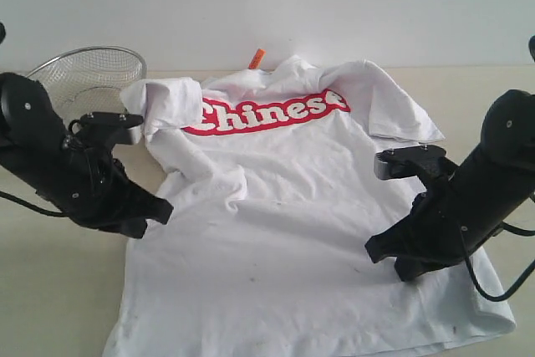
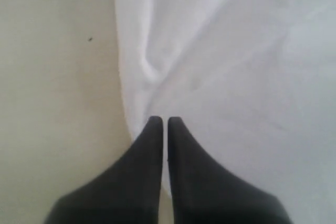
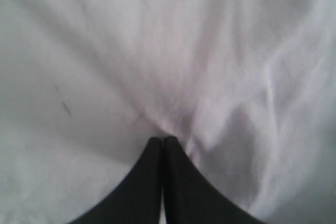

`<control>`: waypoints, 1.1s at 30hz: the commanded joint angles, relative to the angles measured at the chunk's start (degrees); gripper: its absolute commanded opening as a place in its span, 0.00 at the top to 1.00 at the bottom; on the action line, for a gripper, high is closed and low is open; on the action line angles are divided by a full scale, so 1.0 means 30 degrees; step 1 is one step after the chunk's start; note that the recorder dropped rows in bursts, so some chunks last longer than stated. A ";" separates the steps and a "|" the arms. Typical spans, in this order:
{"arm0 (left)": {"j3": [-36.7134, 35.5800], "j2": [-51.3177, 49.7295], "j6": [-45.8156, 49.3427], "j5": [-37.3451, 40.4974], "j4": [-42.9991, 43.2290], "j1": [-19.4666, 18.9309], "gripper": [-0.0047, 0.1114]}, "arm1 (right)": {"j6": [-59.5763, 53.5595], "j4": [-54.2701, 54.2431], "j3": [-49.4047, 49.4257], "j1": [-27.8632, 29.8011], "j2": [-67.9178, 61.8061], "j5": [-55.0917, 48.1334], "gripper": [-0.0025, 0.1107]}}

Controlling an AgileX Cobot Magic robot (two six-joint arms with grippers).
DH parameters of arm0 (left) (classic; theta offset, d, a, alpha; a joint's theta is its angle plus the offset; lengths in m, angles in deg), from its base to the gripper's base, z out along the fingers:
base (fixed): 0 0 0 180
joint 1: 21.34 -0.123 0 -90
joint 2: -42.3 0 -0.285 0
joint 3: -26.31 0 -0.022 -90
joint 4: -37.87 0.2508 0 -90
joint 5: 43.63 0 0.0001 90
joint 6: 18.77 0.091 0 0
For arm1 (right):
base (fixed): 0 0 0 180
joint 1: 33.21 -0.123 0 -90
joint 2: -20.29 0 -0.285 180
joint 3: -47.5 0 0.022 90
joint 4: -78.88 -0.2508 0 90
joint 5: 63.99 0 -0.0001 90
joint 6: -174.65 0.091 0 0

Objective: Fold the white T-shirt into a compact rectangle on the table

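Reviewer: white T-shirt, where?
Annotator: Flat on the surface, front up, spread between the left gripper and the right gripper. Collar end lies beyond both tips, hem end behind them.
Reviewer: Gripper state?
Annotator: Jaws together on both. Right one is down on the shirt's side panel. Its wrist view shows puckers running into the tips, so I read it as pressing on the cloth, not holding it. Left one sits at the shirt's side edge, half over bare surface. A crease runs toward its tips, but I can't tell if cloth is caught between them.
Reviewer: Why there?
Annotator: My guess is smoothing at mid-body, one per side, to flatten the shirt. The sleeve beyond the left gripper already lies turned in over the chest. The other sleeve lies out to the side.
Reviewer: Writing?
Annotator: White lettering with a red outline reads "Chines" plus a last letter partly lost in a fold. Orange neck tag is too small to read. Wire-mesh basket sits behind the left arm, not involved.
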 commanded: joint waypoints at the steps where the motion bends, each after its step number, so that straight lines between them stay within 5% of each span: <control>1: -0.0041 0.2400 0.0801 0.0545 -0.1086 0.1035 0.92 | 0.0049 0.0701 0.0382 0.0015 -0.0726 -0.0516 0.98; 6: -0.0736 0.1637 0.0801 -0.0390 -0.1453 0.3503 0.92 | 0.0894 0.1435 0.0382 0.0015 0.1513 -0.0665 0.98; 11: -0.1077 0.0468 0.0801 -0.0820 -0.1676 0.4461 0.92 | 0.3605 0.4069 0.0382 0.0015 0.2935 -0.1623 0.98; 33: -0.1860 -0.0556 0.1121 -0.1508 -0.1798 0.4615 0.92 | 0.8397 0.8909 0.0429 0.0015 0.3258 -0.2698 0.98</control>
